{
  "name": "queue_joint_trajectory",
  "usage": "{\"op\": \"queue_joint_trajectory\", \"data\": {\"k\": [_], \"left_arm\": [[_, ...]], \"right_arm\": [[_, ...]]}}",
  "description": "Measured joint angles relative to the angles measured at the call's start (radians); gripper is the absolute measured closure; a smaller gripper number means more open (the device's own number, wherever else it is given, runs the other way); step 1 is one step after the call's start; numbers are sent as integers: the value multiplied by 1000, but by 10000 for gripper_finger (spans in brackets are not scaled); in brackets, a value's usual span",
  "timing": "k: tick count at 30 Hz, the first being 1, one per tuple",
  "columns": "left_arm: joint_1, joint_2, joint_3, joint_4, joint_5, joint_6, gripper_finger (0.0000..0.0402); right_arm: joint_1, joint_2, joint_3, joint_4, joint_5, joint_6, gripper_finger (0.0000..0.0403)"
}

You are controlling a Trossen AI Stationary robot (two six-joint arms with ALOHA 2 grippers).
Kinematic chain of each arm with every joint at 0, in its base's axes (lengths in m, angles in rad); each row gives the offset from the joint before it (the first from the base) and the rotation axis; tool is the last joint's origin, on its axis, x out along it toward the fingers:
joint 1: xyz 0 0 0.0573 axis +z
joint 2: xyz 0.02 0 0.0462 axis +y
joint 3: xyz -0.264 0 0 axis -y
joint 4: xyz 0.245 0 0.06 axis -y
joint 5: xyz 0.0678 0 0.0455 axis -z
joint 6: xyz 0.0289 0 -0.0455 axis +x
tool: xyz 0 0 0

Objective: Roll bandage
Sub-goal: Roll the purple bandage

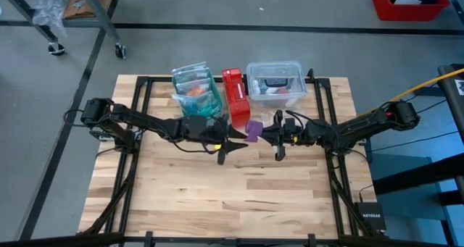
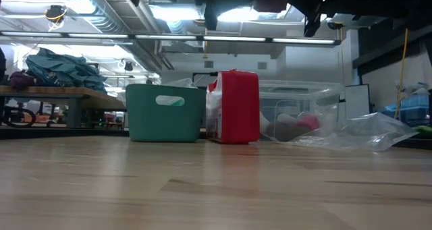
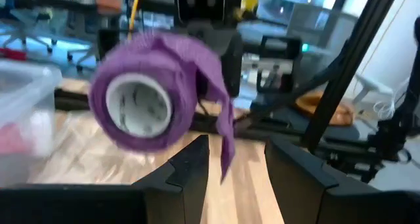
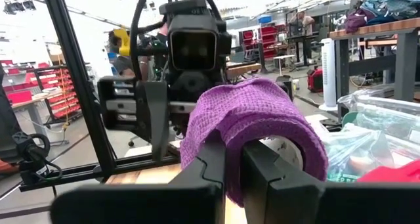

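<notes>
Purple bandage point(image 1: 253, 130) is seen from above, held in the air between the two hands over the middle of the wooden table point(image 1: 217, 196), just in front of the red box point(image 1: 235, 96). The right hand point(image 1: 270, 137) is closed narrowly on it, while the left hand point(image 1: 233, 141) is kept apart beside it. At table height no bandage is found lying on the wood, so the roll is judged to be held aloft. From the left wrist, a mostly wound coil on a white core point(image 3: 139, 106) is shown, with one loose tail hanging. From the right wrist, the roll's wall is seen pinched. Winding is judged nearly finished; only the tail remains.
</notes>
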Motion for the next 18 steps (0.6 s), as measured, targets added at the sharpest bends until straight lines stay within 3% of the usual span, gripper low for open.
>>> {"op": "queue_joint_trajectory", "data": {"k": [7, 15, 18], "left_arm": [[5, 0, 0, 1, 0, 1, 275], [6, 0, 0, -40, -2, 32, 386], [8, 0, 0, -39, -4, 52, 393]], "right_arm": [[0, 0, 0, 15, -2, 1, 380], [0, 0, 0, 27, -3, 35, 380], [0, 0, 0, 36, -4, 62, 380]]}}
